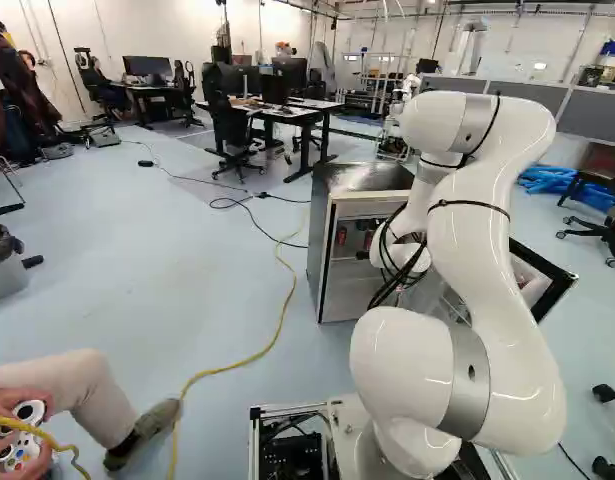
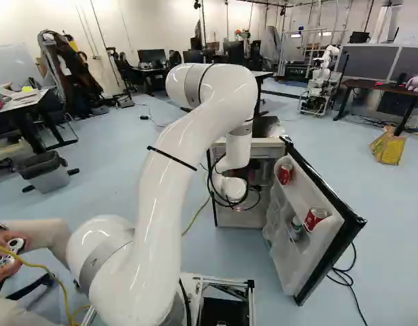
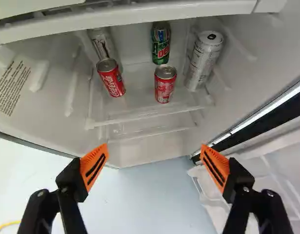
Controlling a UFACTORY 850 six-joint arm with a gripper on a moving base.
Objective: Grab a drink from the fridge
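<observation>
Arm shell [image 1: 487, 270]: glossy, smooth, plastic-looking; joint bands [image 1: 467, 400] satin metal. Fridge lining [image 3: 47, 117]: smooth plastic, low sheen. Drink cans [image 3: 165, 87]: shiny metal. Fridge top [image 1: 365, 177]: glossy.

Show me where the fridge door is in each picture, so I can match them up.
Left base view: at the right, partly hidden behind the arm; the door's dark edge shows past it.
Right base view: right of the middle, swung open, with cans on its shelves.
Wrist view: partly seen, beyond and beside one finger of the gripper.
Shared landmark: the fridge, beside the door in all three.
</observation>
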